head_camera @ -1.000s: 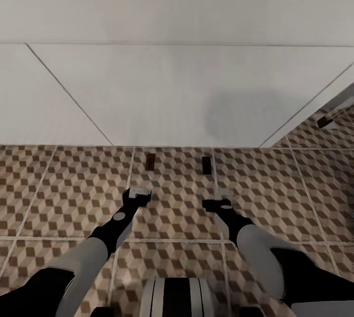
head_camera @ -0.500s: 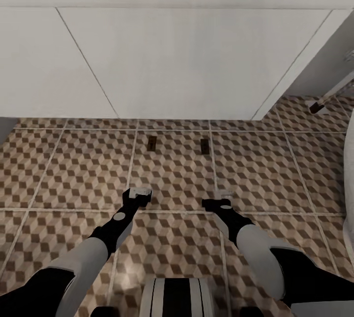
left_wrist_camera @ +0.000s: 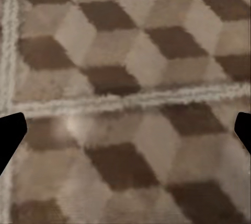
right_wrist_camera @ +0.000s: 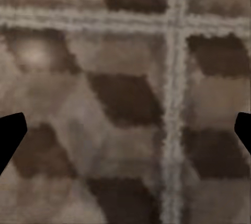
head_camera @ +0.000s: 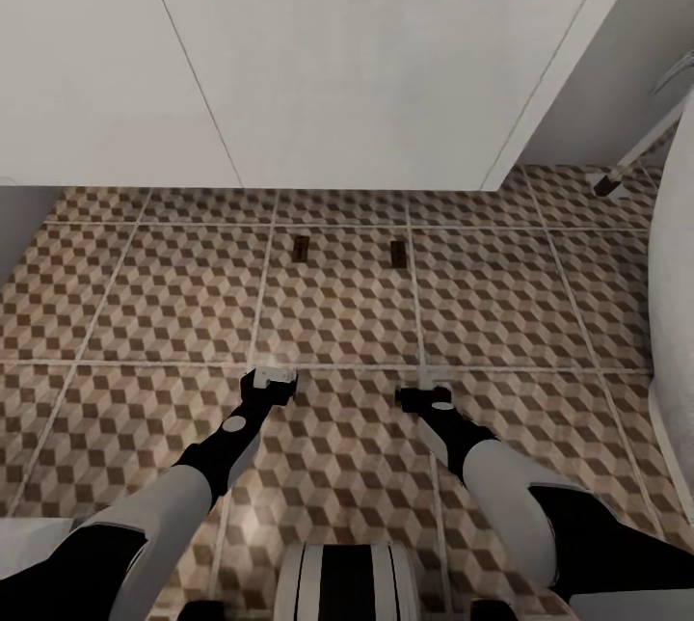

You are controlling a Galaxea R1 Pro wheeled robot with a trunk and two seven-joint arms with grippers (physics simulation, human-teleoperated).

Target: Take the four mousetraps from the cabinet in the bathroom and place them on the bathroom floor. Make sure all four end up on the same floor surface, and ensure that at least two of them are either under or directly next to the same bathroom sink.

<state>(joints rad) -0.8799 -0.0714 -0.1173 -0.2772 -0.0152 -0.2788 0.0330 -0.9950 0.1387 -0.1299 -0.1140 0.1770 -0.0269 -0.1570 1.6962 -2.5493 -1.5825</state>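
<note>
Between the earlier head views and the present one the whole picture has slid upward: the white unit's front edge sits higher in frame and more tiled floor shows, so we read a camera or base retreat, not a move of the things. Both arms keep the same place in the picture.

Two mousetraps lie on the bathroom floor (head_camera: pixel 145 293) just in front of the white sink (head_camera: pixel 366 71), whose plain front spans the upper part of the head view. The left mousetrap (head_camera: pixel 302 248) and the right mousetrap (head_camera: pixel 397 254) are well apart from each other, each with its long axis running away from us toward the unit.

The left gripper (head_camera: pixel 273 376) hangs over the tiles with nothing between its fingers; in the left wrist view its dark fingertips (left_wrist_camera: pixel 10 135) stand at opposite edges, so we read it as spread wide. The right gripper (head_camera: pixel 431 397) is likewise empty and spread, its fingertips (right_wrist_camera: pixel 11 130) wide apart in the right wrist view.

Each trap lies ahead of its own-side pincer. We judge that these two satisfy the sink condition, and that the coming move is a withdrawal toward the cabinet for the remaining traps.
</note>
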